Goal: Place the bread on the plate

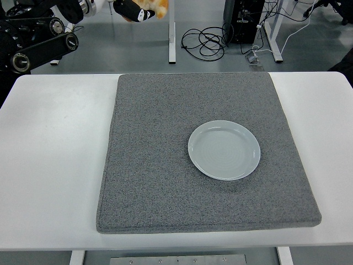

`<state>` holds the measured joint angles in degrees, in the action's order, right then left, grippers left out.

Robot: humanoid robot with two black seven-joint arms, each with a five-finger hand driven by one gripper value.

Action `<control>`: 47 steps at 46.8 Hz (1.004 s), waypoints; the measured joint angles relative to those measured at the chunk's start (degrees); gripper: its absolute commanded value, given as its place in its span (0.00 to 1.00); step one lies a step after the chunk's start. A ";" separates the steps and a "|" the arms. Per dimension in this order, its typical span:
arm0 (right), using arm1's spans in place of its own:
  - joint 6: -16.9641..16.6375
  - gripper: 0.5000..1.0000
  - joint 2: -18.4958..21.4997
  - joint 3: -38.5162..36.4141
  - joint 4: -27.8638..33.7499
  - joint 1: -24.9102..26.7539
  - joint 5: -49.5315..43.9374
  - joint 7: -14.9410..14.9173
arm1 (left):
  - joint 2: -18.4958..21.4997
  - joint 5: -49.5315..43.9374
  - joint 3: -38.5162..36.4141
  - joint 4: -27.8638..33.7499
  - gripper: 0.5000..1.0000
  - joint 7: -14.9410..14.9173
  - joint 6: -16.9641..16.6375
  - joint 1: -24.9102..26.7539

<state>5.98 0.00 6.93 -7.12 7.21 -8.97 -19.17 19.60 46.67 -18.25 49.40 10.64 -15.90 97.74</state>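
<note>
At the very top left of the head view my left hand (138, 10) is raised high above the table, its fingers curled around a golden-brown piece of bread (154, 6). Only the lower part of hand and bread shows; the rest is cut off by the picture's top edge. The black left arm (36, 41) runs in from the upper left. A pale grey-green round plate (224, 149) lies bare on the grey mat (154, 165), right of centre and far below and to the right of the bread. My right arm is out of view.
The grey mat covers most of the white table (49, 165). Beyond the far edge are table legs (171, 33), a coil of black cables (204, 41) and a dark computer case (242, 19) on the floor.
</note>
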 measured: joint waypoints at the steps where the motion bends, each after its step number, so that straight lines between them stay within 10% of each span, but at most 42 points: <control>1: 0.00 1.00 0.00 -0.02 0.00 0.00 0.00 0.00 | -0.06 0.00 -0.01 0.00 0.00 0.00 0.00 -0.01; 25: 0.01 1.00 0.00 -0.03 0.00 -0.01 0.00 0.01 | -19.27 0.08 -1.45 -10.75 0.00 0.51 1.70 -1.40; 47: 0.00 1.00 0.00 0.01 0.00 0.00 0.00 0.01 | -19.60 1.62 -2.58 -6.69 0.00 2.10 3.86 -1.29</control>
<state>5.98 0.00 6.94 -7.12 7.20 -8.97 -19.16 0.01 48.29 -20.83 42.71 12.74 -12.05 96.45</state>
